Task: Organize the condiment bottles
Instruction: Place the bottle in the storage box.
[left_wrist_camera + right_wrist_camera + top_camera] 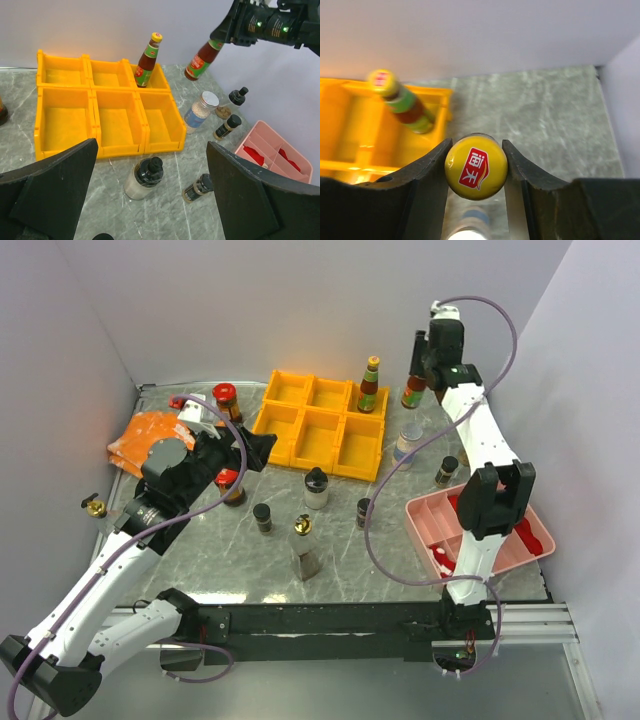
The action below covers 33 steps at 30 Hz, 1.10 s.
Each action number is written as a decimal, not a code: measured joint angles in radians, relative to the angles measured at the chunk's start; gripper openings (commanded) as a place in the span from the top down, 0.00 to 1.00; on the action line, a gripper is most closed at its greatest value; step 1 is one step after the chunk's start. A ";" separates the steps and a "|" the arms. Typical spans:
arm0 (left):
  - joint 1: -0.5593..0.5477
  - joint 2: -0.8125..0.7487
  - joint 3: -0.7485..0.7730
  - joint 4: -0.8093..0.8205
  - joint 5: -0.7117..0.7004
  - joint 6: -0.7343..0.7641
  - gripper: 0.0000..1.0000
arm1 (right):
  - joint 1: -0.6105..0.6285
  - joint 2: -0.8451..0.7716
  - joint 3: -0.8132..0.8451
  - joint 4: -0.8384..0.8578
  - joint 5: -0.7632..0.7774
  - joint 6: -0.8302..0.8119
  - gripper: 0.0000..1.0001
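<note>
My right gripper (425, 368) is shut on the yellow cap (476, 167) of a red sauce bottle (414, 391) and holds it in the air right of the yellow bins (320, 430); the bottle also shows in the left wrist view (202, 60). A matching sauce bottle (369, 385) stands in the back right bin. My left gripper (256, 449) is open and empty, its fingers (55, 190) spread above a black-capped clear jar (145, 177) and a small dark bottle (198, 187). Other bottles stand loose: a silver-capped jar (408, 443), a gold-capped bottle (304, 550), red-capped jars (225, 400).
A pink divided tray (500, 540) with red packets lies at the right front. An orange cloth (148, 435) lies at the back left. A small gold-capped bottle (95, 507) sits at the left edge. Walls close in the back and both sides.
</note>
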 measured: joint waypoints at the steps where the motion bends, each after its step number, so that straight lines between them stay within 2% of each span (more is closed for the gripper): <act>1: 0.000 0.000 0.000 0.000 0.000 0.000 0.03 | 0.016 0.000 0.014 -0.004 0.000 0.003 1.00; 12: 0.000 -0.008 0.000 0.000 0.000 0.000 0.04 | 0.162 0.032 0.123 -0.004 -0.018 0.035 1.00; 23: 0.000 -0.009 0.000 0.000 0.000 0.000 0.04 | 0.169 0.129 0.120 0.063 -0.021 0.048 1.00; 33: 0.000 -0.009 0.000 0.000 0.000 0.001 0.04 | 0.169 0.151 0.091 0.171 -0.019 0.048 1.00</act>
